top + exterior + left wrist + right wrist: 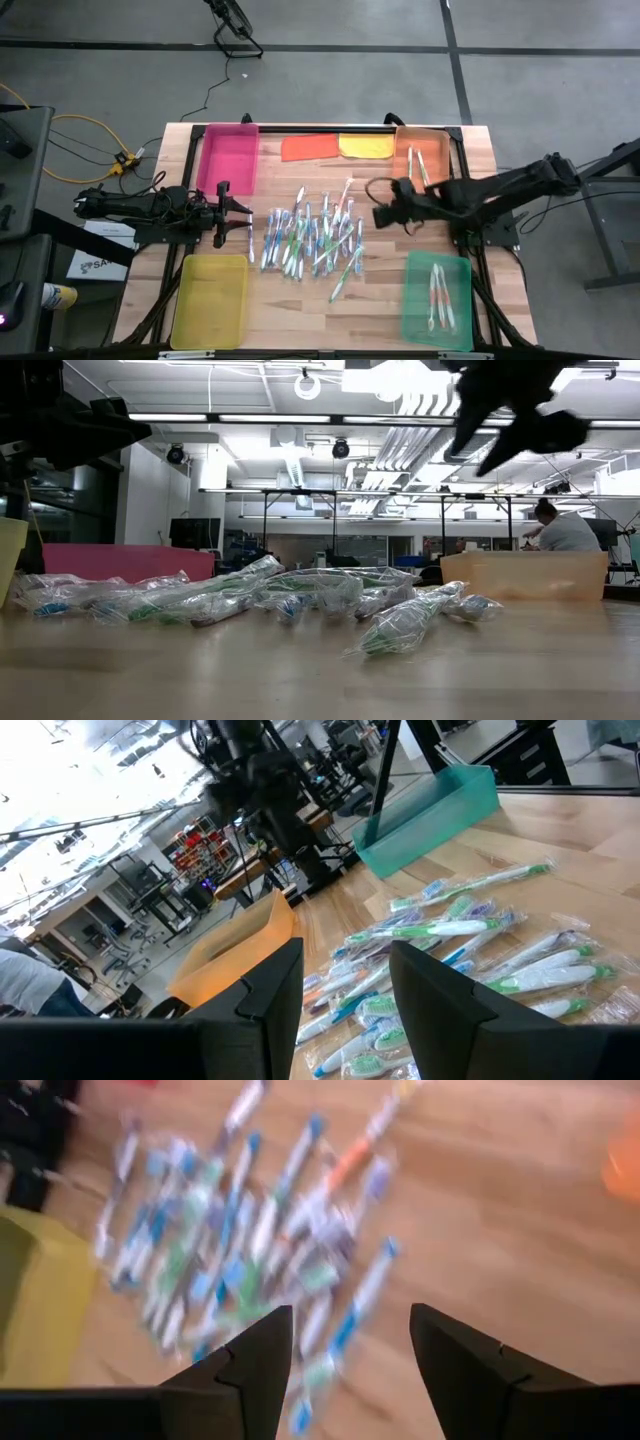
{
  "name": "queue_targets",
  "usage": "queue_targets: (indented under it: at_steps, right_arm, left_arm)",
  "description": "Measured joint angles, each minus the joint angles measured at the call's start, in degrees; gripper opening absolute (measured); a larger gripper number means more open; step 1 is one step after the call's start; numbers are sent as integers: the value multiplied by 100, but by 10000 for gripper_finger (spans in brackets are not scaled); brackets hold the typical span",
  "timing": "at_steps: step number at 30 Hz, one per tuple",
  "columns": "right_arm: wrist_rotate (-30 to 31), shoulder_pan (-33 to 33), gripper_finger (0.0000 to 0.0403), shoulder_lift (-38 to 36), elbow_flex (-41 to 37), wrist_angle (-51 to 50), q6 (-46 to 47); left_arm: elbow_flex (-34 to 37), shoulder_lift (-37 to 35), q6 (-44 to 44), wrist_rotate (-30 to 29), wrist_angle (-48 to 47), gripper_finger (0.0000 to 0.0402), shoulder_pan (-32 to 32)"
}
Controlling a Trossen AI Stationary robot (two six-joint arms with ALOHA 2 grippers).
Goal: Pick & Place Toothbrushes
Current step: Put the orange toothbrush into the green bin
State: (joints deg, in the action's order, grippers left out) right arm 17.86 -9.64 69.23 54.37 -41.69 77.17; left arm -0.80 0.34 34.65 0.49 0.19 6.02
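Observation:
A heap of wrapped toothbrushes lies in the middle of the wooden table, also seen in the low view and in the right wrist view. My right gripper hangs in the air just right of the heap, pointing down toward it, open with nothing between its fingers. My left gripper waits level at the heap's left edge, open and empty. A few toothbrushes lie flat in the green tray and in the orange tray.
A pink tray stands far left and a yellow tray near left. An orange cloth and a yellow cloth lie at the far edge. A person sits in the room beyond the table.

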Motion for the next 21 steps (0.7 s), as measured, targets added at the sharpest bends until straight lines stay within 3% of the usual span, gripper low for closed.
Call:
queue_targets:
  at_steps: [11, 21]
  right_arm:
    - [-1092, 1410, 197, 1249, 26, 1667, -885]
    - [-984, 2053, 197, 2549, 1200, 1070, -1147]
  left_arm:
    - [0, 0, 0, 0, -2, 147, 0]
    - [2, 0, 0, 0, -2, 147, 2]
